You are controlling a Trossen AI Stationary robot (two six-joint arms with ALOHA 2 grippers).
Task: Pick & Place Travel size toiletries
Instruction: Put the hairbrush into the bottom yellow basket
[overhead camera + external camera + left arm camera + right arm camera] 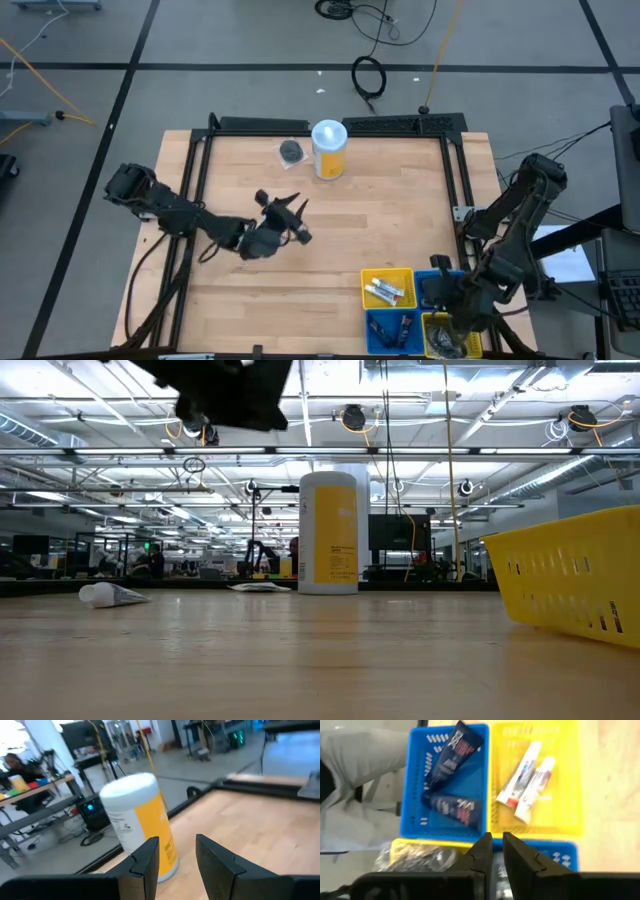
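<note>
The right gripper (452,312) hovers over the bins at the table's five o'clock, its fingers narrow with nothing clearly between them; I judge it has just gripped something thin. White tubes (527,780) lie in the yellow bin (388,289), dark sachets (451,780) in the blue bin (415,795).

Next, the left gripper (296,218), mid-table, half open and empty, must reach the grey tin (290,151) at twelve o'clock, just beside the canister (329,149), which crowds it.

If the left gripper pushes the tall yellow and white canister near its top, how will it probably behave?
The canister stands upright and is tall for its base, so a high push would probably tip it. Being round, it would then likely roll. Its smooth wall may slip between the left gripper's open fingers.
</note>
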